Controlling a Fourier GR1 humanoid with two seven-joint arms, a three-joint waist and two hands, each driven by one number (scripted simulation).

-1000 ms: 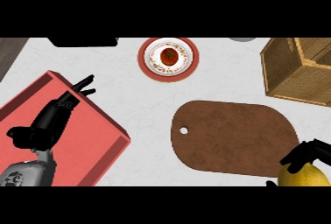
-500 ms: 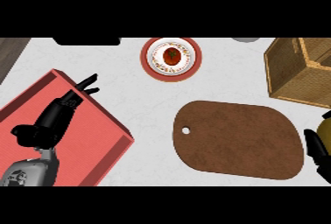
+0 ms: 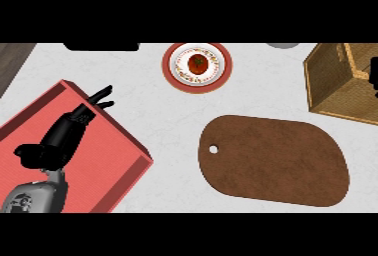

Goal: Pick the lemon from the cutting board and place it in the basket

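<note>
The brown cutting board (image 3: pixel 277 160) lies at the centre right with nothing on it. The lemon shows in no part of the head view. The woven basket (image 3: pixel 336 82) stands at the upper right, cut off by the view's edge. A small black part of my right hand (image 3: pixel 371 70) shows at the right edge, over the basket's inside; what it holds is hidden. My left hand (image 3: pixel 63 137) rests open over the red tray, fingers pointing up and right.
A red tray (image 3: pixel 111 165) fills the lower left. A red-rimmed plate (image 3: pixel 177 75) with a tomato (image 3: pixel 197 63) sits at the top centre. A dark object (image 3: pixel 100 46) and a grey one (image 3: pixel 284 45) touch the top edge.
My right hand, seen with the yellow lemon at the lower right a second ago, has gone up the right edge to the basket. The lemon is out of sight. The left hand has stayed put.
</note>
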